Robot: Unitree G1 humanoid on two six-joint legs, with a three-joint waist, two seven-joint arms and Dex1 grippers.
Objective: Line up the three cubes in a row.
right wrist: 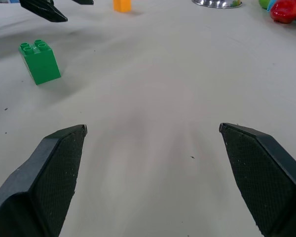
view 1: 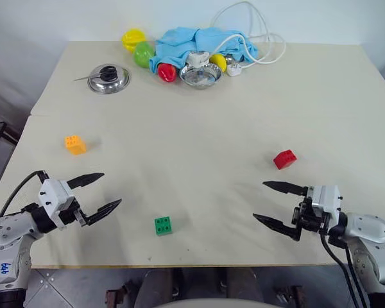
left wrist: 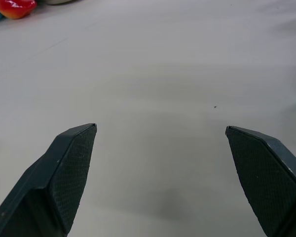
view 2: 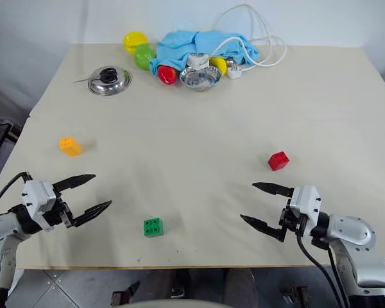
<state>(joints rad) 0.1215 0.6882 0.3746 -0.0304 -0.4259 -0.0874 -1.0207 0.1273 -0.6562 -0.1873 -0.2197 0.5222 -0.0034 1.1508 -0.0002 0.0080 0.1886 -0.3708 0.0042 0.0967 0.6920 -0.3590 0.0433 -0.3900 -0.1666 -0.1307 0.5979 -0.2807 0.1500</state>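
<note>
Yellow fruit half behind bowl

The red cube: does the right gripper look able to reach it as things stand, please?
Probably yes. The red cube sits alone on bare table just beyond the right gripper, whose jaws stand open and empty. Nothing lies between them; the green cube is well off to its left.

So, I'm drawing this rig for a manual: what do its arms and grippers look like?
Both arms are silver-grey metal with rounded joints. Each ends in a white boxy wrist block over black hardware. The left gripper and right gripper each have two black, tapering, pointed fingers with finely textured inner pads. Black cables loop beside each wrist. The left arm carries blue handwritten marks.
</note>
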